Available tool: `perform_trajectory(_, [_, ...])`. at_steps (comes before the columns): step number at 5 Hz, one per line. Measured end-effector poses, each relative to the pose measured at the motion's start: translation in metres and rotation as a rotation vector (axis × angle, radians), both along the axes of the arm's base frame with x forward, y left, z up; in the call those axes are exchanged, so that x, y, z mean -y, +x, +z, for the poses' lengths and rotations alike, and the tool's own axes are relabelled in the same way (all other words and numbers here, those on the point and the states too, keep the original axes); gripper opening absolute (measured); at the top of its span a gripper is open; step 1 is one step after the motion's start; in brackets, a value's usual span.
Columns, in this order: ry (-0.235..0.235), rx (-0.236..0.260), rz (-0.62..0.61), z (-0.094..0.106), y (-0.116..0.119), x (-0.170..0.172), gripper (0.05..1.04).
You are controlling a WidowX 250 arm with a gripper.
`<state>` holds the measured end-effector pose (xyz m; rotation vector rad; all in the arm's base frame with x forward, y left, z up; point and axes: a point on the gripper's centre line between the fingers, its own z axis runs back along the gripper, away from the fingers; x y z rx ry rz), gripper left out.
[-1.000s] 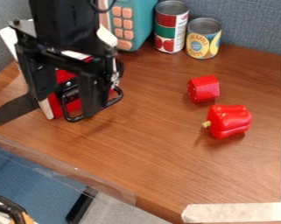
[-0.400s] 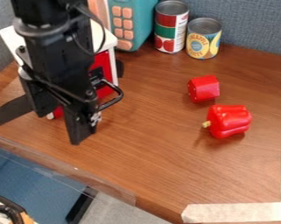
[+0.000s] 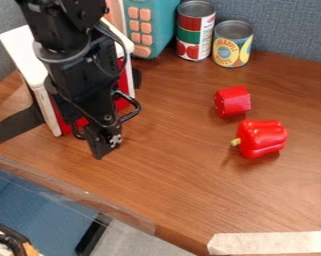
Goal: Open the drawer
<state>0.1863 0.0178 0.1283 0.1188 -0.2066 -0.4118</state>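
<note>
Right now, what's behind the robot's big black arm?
There's a white box with a red front. Some black handle pokes out beside the arm. The arm covers the middle of the front, so I can't see what's there.

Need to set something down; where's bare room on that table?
Bare wood lies between the tool and the red block, and from the bell pepper to the bottom tape. Crowded: left, around the red-and-white box, and back, by two cans.
</note>
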Motion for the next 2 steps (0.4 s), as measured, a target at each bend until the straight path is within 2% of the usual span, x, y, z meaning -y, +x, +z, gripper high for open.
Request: perform_trajectory(2, [0.035, 0.046, -0.006, -0.028, 0.031, -0.011, 1.001])
